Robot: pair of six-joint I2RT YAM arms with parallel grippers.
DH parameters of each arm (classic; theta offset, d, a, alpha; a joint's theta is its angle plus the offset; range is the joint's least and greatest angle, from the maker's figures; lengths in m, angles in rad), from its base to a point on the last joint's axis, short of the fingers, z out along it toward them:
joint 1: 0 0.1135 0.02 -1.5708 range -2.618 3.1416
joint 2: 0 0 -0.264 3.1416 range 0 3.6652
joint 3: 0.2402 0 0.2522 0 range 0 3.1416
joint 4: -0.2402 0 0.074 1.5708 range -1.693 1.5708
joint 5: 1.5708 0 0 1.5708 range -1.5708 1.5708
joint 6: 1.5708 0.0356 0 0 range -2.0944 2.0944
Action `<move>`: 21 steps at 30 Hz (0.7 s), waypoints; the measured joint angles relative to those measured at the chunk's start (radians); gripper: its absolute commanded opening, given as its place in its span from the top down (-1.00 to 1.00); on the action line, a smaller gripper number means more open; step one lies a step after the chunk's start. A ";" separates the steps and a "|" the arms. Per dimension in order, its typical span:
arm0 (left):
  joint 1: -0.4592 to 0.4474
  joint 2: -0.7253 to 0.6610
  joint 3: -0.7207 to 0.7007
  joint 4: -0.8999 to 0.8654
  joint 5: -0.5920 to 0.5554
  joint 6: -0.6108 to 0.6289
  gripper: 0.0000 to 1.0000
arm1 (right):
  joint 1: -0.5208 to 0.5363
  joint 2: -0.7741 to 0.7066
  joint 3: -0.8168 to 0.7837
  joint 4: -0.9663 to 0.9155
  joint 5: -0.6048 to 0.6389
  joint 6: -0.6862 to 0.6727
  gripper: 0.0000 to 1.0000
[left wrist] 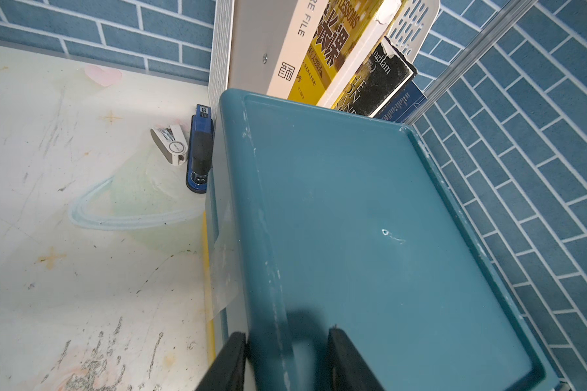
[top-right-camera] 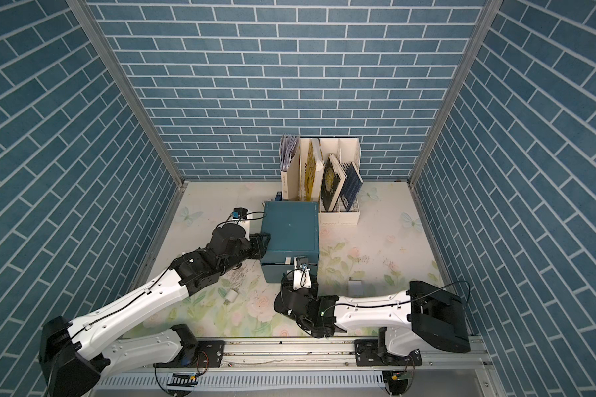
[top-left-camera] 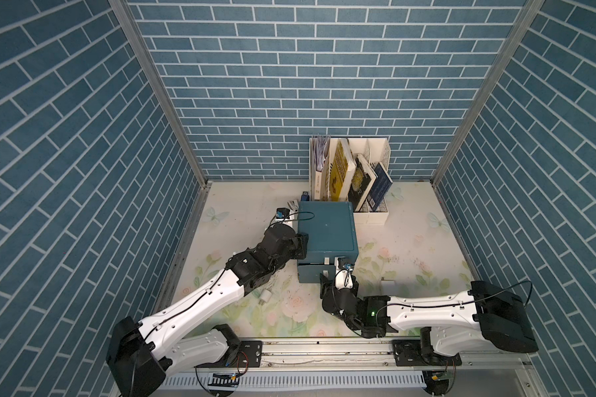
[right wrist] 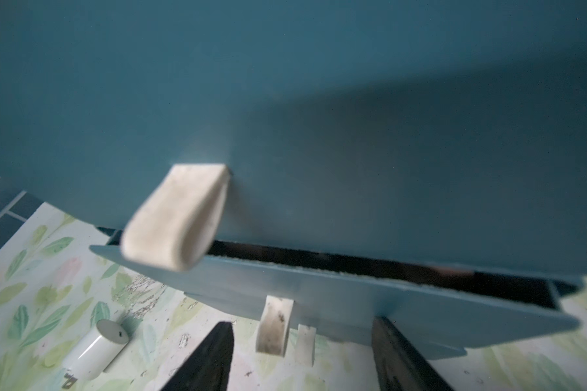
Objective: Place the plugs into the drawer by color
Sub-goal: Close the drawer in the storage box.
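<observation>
Straddling the white tab handle [right wrist: 273, 325] of a slightly open drawer [right wrist: 370, 298], the right gripper [right wrist: 302, 323] stands with its jaws apart and neither finger touches the tab. The drawer juts from the front of the teal box [top-left-camera: 326, 230], with a dark gap above its panel. A white plug [right wrist: 95, 348] lies on its side on the floral tabletop [top-left-camera: 410, 240] off the box's front left corner, apart from both grippers. A second pale plug [top-left-camera: 389, 285] sits off the box's front right, near the right arm. The left gripper [left wrist: 285, 333] is clamped on the box's upper left edge, one finger on each side.
</observation>
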 measured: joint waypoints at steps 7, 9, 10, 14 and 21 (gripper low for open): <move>0.001 -0.008 -0.010 0.008 0.004 0.000 0.12 | 0.000 -0.010 0.001 -0.023 0.017 0.016 -0.48; 0.001 -0.010 -0.012 0.008 0.003 0.000 0.11 | 0.000 -0.023 0.000 -0.028 0.026 0.024 -0.52; 0.001 -0.011 -0.013 0.008 0.003 0.000 0.11 | 0.000 -0.028 0.000 -0.028 0.029 0.024 -0.52; 0.001 -0.017 -0.017 0.008 0.003 0.000 0.12 | -0.002 -0.037 -0.001 -0.027 0.048 0.024 -0.53; 0.001 -0.025 -0.025 0.013 0.005 0.000 0.11 | -0.008 -0.039 0.000 -0.047 0.071 0.027 -0.53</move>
